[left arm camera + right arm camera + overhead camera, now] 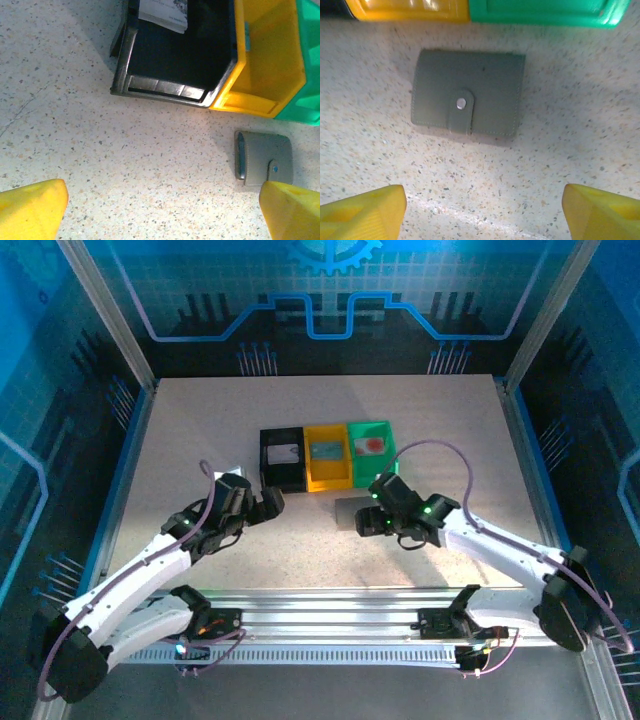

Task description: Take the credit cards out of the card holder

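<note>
The grey card holder [467,92] lies folded shut on the table, its tab clasp snapped, just in front of the yellow and green bins. It also shows in the left wrist view [265,159] and partly under my right gripper from above [348,508]. My right gripper [482,210] hovers over its near edge, open and empty. Left of the holder, my left gripper [162,210] hangs open over bare table. One credit card lies in each bin: a whitish one [284,452] in the black, a bluish one [326,451] in the yellow, a red-marked one [371,444] in the green.
The black bin [268,465], yellow bin [345,472] and green bin [388,438] stand side by side mid-table. Metal frame posts and blue walls border the table. A small pale patch shows on my left wrist.
</note>
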